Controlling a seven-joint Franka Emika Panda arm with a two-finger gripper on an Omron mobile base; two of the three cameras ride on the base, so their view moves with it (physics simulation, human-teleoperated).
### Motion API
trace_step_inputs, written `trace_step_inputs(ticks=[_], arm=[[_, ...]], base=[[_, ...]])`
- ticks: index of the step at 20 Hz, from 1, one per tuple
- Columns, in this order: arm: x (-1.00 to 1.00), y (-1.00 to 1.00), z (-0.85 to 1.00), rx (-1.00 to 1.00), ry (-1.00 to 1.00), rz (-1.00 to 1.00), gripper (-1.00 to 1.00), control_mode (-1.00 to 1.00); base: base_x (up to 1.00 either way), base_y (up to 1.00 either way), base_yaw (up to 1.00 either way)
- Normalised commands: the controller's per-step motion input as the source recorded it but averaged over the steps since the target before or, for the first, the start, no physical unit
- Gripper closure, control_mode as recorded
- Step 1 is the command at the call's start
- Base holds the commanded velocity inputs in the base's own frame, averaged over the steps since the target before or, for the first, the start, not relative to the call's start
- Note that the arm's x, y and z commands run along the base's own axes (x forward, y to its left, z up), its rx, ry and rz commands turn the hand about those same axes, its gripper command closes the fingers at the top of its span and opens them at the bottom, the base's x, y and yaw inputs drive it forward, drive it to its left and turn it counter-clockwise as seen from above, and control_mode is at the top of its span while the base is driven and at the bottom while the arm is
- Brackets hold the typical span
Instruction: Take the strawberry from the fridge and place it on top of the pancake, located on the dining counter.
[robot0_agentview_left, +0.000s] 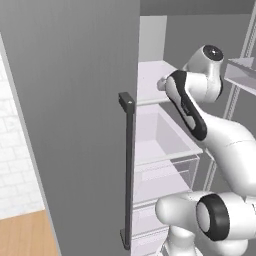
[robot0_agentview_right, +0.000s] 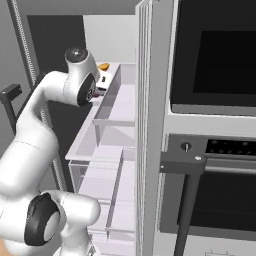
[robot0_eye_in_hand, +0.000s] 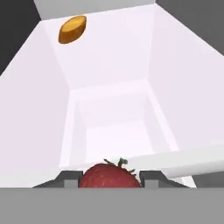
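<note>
Hand view, nearest item: the strawberry (robot0_eye_in_hand: 110, 176) sits directly between the two fingers (robot0_eye_in_hand: 67, 180), which stand narrow and closed against its sides. Its green calyx points up and away from the hand. The gripper (robot0_eye_in_hand: 110, 183) is judged to have the fruit in hand, though whether it rests on the shelf or is lifted cannot be told.

Beyond the fruit lies a white drawer (robot0_eye_in_hand: 120, 131) of the fridge (robot0_agentview_left: 70, 110), open-topped, with a pale rail crossing at the right. Farther still, near the back wall of the white shelf (robot0_eye_in_hand: 109, 57), lies a small orange item (robot0_eye_in_hand: 72, 29), well apart from the strawberry and not part of the task.

Base views: the arm (robot0_agentview_left: 210, 130) reaches into the upper part of the open fridge, its wrist at shelf height. The grey door with its dark handle (robot0_agentview_left: 128, 170) stands to the arm's left; the second door's edge (robot0_agentview_right: 150, 125) stands to its right.

Judgement: the coming move is a withdrawal straight back toward the base, between the two doors. The drawer rim below and the door edges are the likely obstructions.
</note>
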Motion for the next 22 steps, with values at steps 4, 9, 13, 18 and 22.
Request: trace_step_inputs(ticks=[4,9,13,18,22], arm=[[-1.0,-0.01,-0.11,-0.14,0.17,0.0,1.0,-1.0],[-1.0,0.02,-0.24,0.03,0.16,-0.01,1.0,-1.0],[-1.0,0.34,-0.35,0.02,0.0,0.01,1.0,-1.0],[-0.67,0.07,-0.51,-0.01,0.01,0.02,1.0,-1.0],[-0.42,0.0,-0.35,0.0,0.0,0.0,1.0,-1.0]], base=[[0.0,0.0,0.0],[0.0,0.0,0.0],[0.0,0.0,0.0],[0.0,0.0,0.0],[0.0,0.0,0.0]])
